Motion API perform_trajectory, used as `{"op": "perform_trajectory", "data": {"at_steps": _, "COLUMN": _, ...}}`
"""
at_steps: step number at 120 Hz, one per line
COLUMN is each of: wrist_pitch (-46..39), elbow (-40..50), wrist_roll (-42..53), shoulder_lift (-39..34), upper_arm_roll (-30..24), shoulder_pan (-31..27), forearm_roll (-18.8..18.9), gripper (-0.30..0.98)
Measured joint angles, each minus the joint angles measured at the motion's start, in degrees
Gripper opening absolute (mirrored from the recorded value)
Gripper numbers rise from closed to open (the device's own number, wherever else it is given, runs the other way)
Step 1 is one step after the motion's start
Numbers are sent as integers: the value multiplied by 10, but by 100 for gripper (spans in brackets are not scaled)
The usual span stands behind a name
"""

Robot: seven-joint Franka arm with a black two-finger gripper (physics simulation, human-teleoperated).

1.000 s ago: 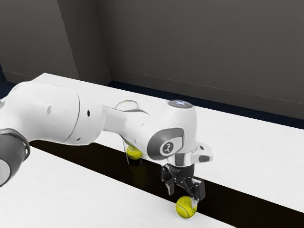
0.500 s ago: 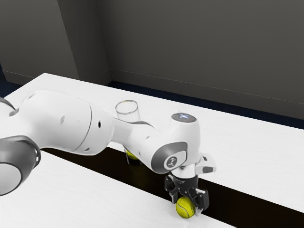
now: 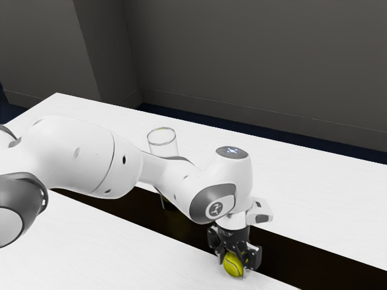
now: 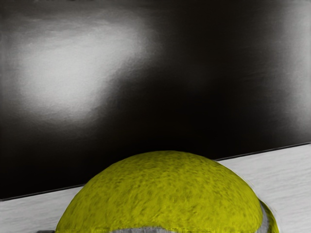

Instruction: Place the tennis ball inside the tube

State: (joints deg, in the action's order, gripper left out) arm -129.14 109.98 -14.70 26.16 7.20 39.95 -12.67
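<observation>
Ext. view: the hand (image 3: 234, 267) is closing its fingers on opp. sides of the tennis ball (image 3: 233, 264), w/ both touching it, at the white counter (image 3: 103, 241) beside the dark strip (image 3: 314, 260); the clear tube (image 3: 162, 144) is standing upright, partly hidden behind the arm (image 3: 78, 148). Wrist view: the ball is showing large just under the hand, w/ the strip's straight edge running past it.
</observation>
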Motion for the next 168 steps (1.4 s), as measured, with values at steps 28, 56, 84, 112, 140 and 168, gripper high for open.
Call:
{"op": "perform_trajectory", "data": {"at_steps": 28, "wrist_pitch": -1, "elbow": -4, "wrist_roll": -4, "shoulder_lift": -1, "upper_arm_roll": 0, "shoulder_pan": -1, "forearm_roll": 7, "gripper": 38}}
{"op": "perform_trajectory", "data": {"at_steps": 56, "wrist_pitch": 36, "elbow": -45, "wrist_roll": -9, "shoulder_lift": -61, "upper_arm_roll": 29, "shoulder_pan": -9, "forearm_roll": 58, "gripper": 33}}
{"op": "perform_trajectory", "data": {"at_steps": 84, "wrist_pitch": 172, "elbow": -166, "wrist_roll": 2, "shoulder_lift": -123, "upper_arm_roll": 67, "shoulder_pan": -88, "forearm_roll": 97, "gripper": 34}}
{"op": "perform_trajectory", "data": {"at_steps": 112, "wrist_pitch": 248, "elbow": -178, "wrist_roll": 37, "shoulder_lift": -153, "upper_arm_roll": -4, "shoulder_pan": -272, "forearm_roll": 101, "gripper": 34}}
{"op": "perform_trajectory", "data": {"at_steps": 140, "wrist_pitch": 274, "elbow": -238, "wrist_roll": 83, "shoulder_lift": -102, "upper_arm_roll": -11, "shoulder_pan": -309, "forearm_roll": 95, "gripper": 34}}
{"op": "perform_trajectory", "data": {"at_steps": 168, "wrist_pitch": 279, "elbow": -231, "wrist_roll": 115, "shoulder_lift": -108, "upper_arm_roll": -7, "shoulder_pan": -298, "forearm_roll": 87, "gripper": 34}}
